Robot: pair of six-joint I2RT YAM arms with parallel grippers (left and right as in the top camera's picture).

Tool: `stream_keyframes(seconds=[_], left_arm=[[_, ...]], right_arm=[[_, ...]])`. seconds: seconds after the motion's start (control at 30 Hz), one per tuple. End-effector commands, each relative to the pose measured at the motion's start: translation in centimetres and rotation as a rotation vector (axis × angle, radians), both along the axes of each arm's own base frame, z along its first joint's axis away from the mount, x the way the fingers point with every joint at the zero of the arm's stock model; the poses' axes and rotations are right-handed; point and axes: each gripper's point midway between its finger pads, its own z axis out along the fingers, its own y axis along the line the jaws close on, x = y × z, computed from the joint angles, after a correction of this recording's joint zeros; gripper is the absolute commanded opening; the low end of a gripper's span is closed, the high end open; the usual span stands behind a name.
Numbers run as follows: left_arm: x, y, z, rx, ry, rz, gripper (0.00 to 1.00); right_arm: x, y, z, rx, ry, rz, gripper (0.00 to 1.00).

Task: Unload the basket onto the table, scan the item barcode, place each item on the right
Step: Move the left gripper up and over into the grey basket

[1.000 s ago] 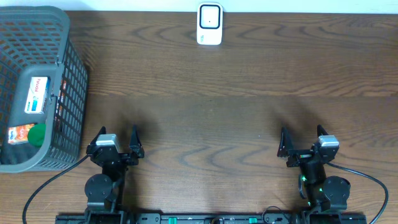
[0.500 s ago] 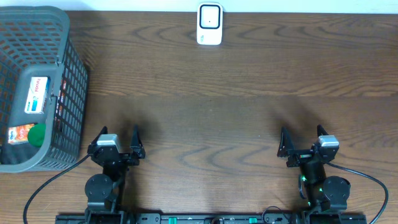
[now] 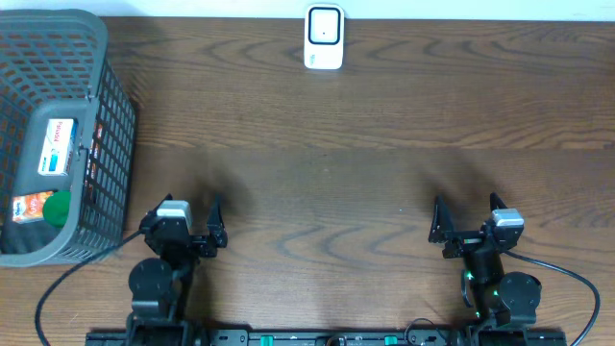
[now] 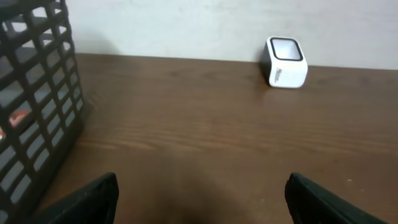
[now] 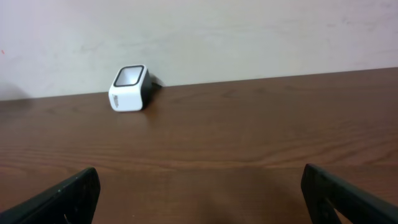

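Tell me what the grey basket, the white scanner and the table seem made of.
The grey lattice basket looks like matte moulded plastic: even square grid. The small white scanner box seems smooth plastic, with a dark shiny window. The brown table shows wood grain; solid wood or laminate, unclear.

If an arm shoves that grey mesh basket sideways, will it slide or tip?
Probably slides: the basket looks broad, with packets lying on its floor. Its thin open mesh likely flexes slightly. The smooth wooden table should offer little grip.

Even, soft light; sharp frames.
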Motion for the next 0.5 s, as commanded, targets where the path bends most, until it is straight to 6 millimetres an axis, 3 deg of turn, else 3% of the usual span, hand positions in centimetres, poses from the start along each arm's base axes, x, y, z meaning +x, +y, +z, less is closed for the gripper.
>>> stream_keyframes(seconds=[0.0, 0.33, 0.47], left_arm=[[0.5, -0.6, 2.4, 0.011, -0.004, -0.038, 0.87], [1.6, -2.7, 10.2, -0.019, -0.063, -0.159, 0.87], [1.6, -2.7, 11.7, -0.017, -0.111, -0.155, 0.87]], right_arm=[[0.0, 0.2, -0.2, -0.014, 0.004, 0.012, 0.99], [0.0, 0.2, -0.2, -0.014, 0.004, 0.012, 0.99], [0.0, 0.2, -0.2, -0.014, 0.004, 0.011, 0.99]])
